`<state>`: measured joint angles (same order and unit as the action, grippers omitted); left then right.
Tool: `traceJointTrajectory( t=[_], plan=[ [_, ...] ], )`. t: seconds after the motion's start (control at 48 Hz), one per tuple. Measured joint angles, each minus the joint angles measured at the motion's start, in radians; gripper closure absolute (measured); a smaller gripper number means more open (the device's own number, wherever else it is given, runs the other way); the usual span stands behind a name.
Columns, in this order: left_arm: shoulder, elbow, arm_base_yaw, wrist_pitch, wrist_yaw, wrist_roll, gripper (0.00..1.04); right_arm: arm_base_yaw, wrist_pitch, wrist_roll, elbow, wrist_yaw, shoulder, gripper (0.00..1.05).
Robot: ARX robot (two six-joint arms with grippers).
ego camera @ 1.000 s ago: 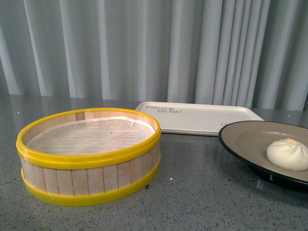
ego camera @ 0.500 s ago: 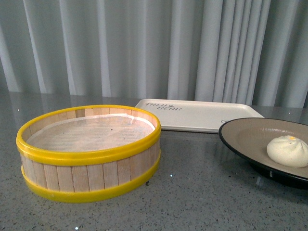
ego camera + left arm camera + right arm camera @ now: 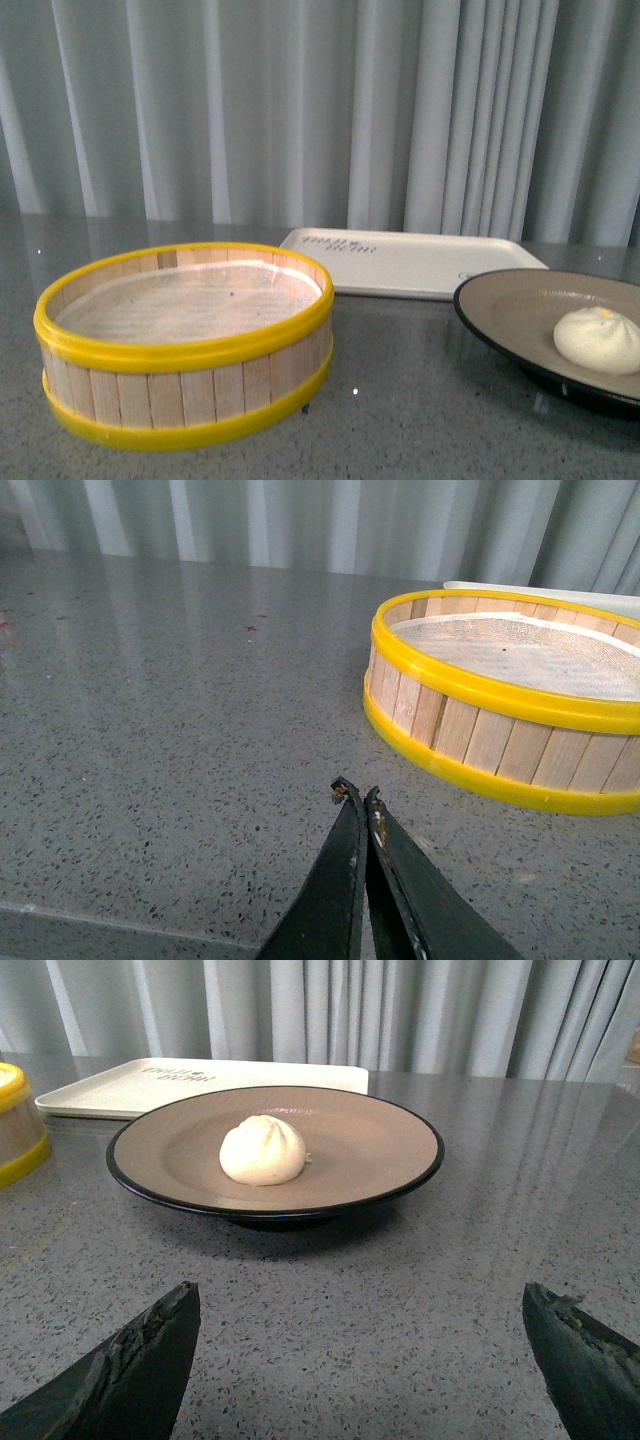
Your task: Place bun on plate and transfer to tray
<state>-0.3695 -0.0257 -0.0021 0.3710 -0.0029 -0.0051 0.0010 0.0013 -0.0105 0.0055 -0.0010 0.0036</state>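
Straight ahead of right pincer (image 3: 357,1295) (spread wide, empty): plate (image 3: 395,1172), bun (image 3: 262,1150) on it; tray (image 3: 110,1088) beyond. Left pincer (image 3: 357,792) pressed together, steamer (image 3: 500,742) near it. Risk: one-sided rim grip tilts plate, bun rolls off.

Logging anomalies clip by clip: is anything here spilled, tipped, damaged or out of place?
Nothing much stands out. The bun sits upright on the plate, which rests level on the table near the tray; the steamer stands upright. Only oddity: tiny red specks on the table in the left wrist view.
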Motion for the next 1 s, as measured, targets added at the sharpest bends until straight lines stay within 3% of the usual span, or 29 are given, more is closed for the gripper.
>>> traceJointTrajectory(
  t=[0.583,0.729,0.958,1.0],
  plan=[
    [0.195,0.0,0.0,-0.193,0.0,0.0,1.01,0.0,0.0,0.0,0.0,0.0,0.0,0.08],
    [0.333,0.0,0.0,-0.361,0.003,0.0,1.01,0.0,0.0,0.0,0.0,0.0,0.0,0.08],
    [0.365,0.0,0.0,-0.37,0.003,0.0,1.01,0.0,0.0,0.0,0.0,0.0,0.0,0.08],
    [0.365,0.0,0.0,-0.37,0.003,0.0,0.93,0.0,0.0,0.0,0.0,0.0,0.0,0.08]
  ],
)
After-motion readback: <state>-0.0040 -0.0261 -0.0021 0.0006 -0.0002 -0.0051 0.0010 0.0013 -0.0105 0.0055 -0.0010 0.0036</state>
